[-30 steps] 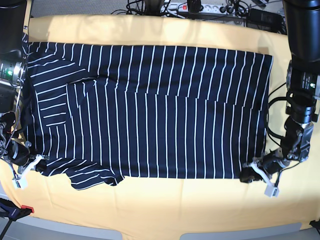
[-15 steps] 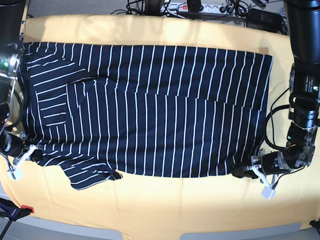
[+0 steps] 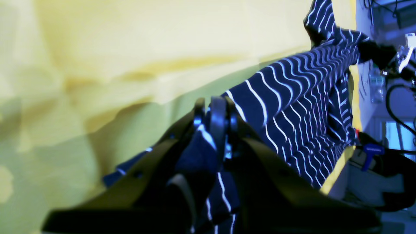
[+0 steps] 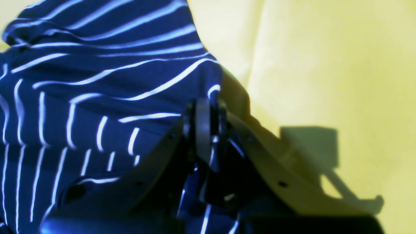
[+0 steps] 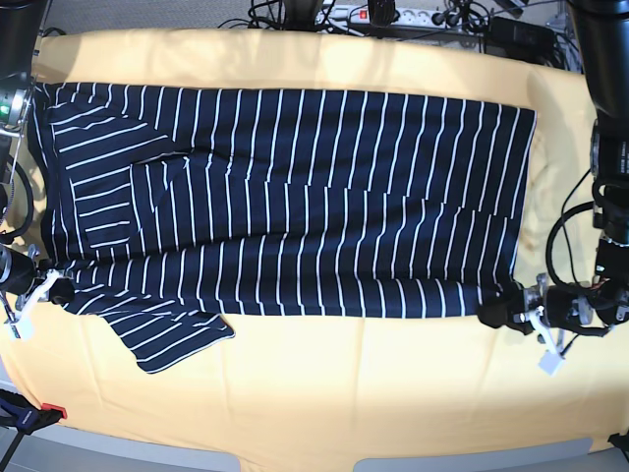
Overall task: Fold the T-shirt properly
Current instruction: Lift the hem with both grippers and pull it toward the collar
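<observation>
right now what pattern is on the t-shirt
Dark navy T-shirt with thin white stripes, clearest in the base view.

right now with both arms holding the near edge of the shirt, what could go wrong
The left gripper and right gripper each pinch only a small bit of the T-shirt at its near corners, so a corner might slip out. The hem between them could sag and fold unevenly. The loose sleeve lies on the yellow cloth and may bunch under the fold.

Left gripper [image 5: 496, 315] raised, jaws clamped on navy white-striped cloth T-shirt [image 5: 295, 206] hem; right gripper [image 5: 54, 291] likewise clamped.
</observation>
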